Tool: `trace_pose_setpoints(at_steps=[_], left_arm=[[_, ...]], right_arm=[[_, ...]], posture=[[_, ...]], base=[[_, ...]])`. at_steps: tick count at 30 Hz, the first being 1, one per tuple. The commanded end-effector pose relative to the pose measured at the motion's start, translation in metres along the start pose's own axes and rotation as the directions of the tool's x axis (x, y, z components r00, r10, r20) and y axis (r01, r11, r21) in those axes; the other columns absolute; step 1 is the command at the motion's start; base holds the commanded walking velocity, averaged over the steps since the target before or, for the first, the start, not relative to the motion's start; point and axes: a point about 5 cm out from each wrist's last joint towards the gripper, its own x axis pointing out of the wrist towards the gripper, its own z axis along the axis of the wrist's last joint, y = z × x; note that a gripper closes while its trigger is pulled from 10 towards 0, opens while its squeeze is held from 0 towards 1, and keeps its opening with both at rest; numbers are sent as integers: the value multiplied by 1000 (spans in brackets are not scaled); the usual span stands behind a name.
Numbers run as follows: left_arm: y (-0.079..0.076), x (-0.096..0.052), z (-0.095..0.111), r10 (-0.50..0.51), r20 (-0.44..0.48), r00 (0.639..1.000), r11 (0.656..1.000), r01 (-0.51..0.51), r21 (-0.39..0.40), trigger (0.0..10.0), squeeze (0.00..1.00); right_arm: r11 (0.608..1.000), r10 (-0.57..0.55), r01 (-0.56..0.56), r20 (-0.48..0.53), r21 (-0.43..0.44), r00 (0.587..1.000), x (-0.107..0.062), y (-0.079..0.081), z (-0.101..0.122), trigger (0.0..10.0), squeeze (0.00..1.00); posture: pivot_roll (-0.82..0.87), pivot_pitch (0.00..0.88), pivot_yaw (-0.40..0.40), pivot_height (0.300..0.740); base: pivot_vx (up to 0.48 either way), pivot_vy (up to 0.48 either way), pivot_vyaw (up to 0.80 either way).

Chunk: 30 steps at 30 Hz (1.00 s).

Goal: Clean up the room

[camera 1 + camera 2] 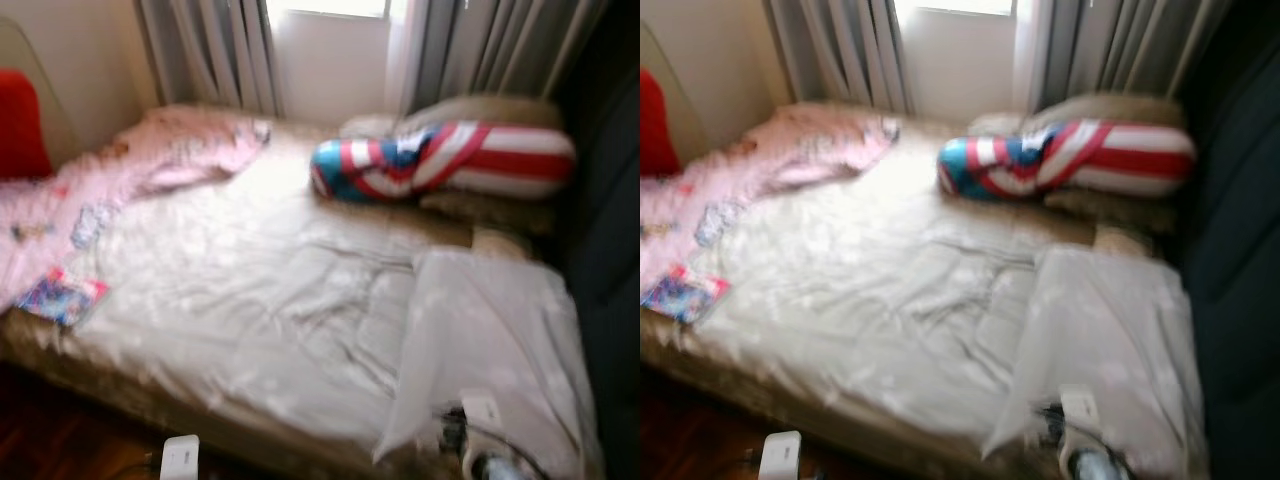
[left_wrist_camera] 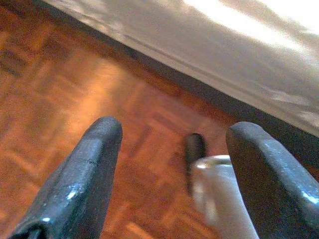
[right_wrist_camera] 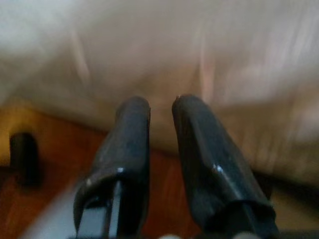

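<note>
Left pincer (image 2: pixel 169 174): fingers spread wide, holding nothing, hanging over the parquet floor (image 2: pixel 65 99) beside the edge of the bed (image 1: pixel 300 300). Right pincer (image 3: pixel 160 149): fingers drawn narrow with a slim gap, nothing between them, pointed at the pale bedding along the bed's near side. On the bed, a grey pillow (image 1: pixel 490 350) lies fairly flat at the robot's right; a pink blanket (image 1: pixel 130 170) is bunched along the left; a red, white and blue striped cushion (image 1: pixel 440 160) rests near the curtains (image 1: pixel 220 50); a small colourful booklet or packet (image 1: pixel 62 296) sits at the left edge, on the blanket's fringe. Both head views are blurred, so detail is uncertain. Risks, in my judgement: with the picture this soft, a reach could misjudge the bed edge and drive fingers into the mattress side; a narrow right pincer would snag only a fold of loose cloth and drag the sheet askew; and the booklet could slide to the floor if the blanket is pulled first.
</note>
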Motion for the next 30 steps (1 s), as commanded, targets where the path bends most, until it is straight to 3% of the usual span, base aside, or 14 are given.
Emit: trace_pose_setpoints(at_steps=[1,9,30], left_arm=[[-6,0,1,-22,2,1000,1000,22,11,10000,0],[-5,2,7,-17,17,1000,1000,17,5,10000,0],[-10,1,2,-27,-8,1000,999,27,-22,10000,0]], right_arm=[[1000,4,-4,30,12,1000,2,4,11,10000,0],[999,3,-4,36,39,999,2,4,11,10000,0],[999,-5,3,35,42,999,3,7,12,10000,0]], posture=[[-62,0,13,740],[-60,0,7,740],[-66,0,4,740]], base=[[0,0,0],[0,0,0],[0,0,0]])
